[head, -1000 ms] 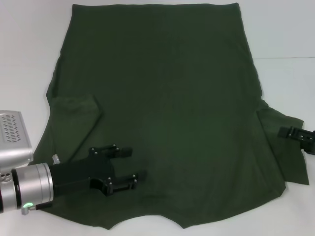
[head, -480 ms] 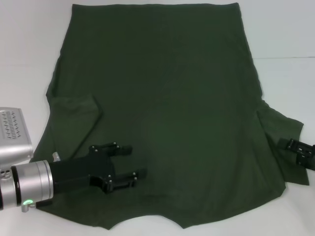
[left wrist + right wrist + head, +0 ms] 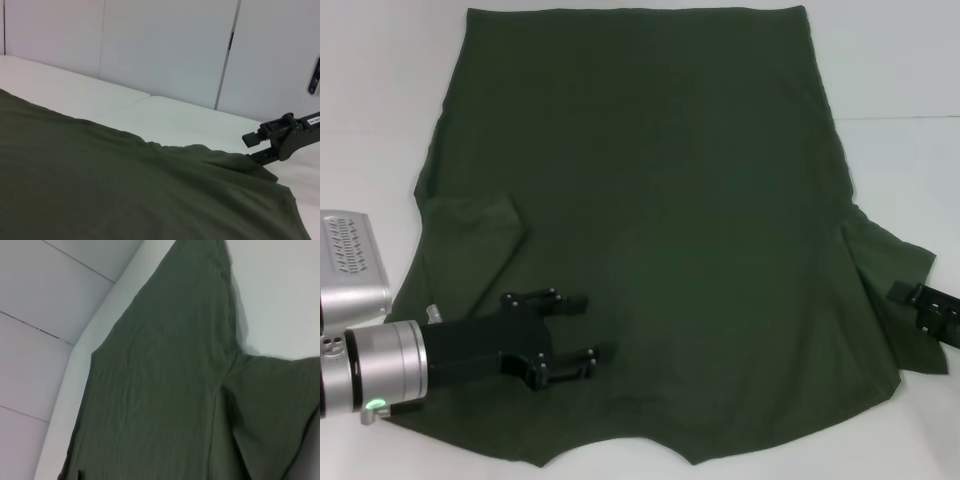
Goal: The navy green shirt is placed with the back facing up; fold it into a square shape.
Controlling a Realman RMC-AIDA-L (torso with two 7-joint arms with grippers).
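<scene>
The big dark olive-green cotton shirt (image 3: 650,230) lay spread back-up across the white tabletop (image 3: 370,110), left sleeve already folded in. The left hand (image 3: 582,335), fingers parted and empty, had stayed still over the shirt; the right hand (image 3: 925,305), grip unreadable, had shifted at the right sleeve, likely the next fold.

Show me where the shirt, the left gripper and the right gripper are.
shirt (image 3: 650,200), head view, middle of the plain back.
left gripper (image 3: 585,327), head view, between its open fingertips, over the shirt.
right gripper (image 3: 926,305), head view, black body over the right sleeve.
</scene>
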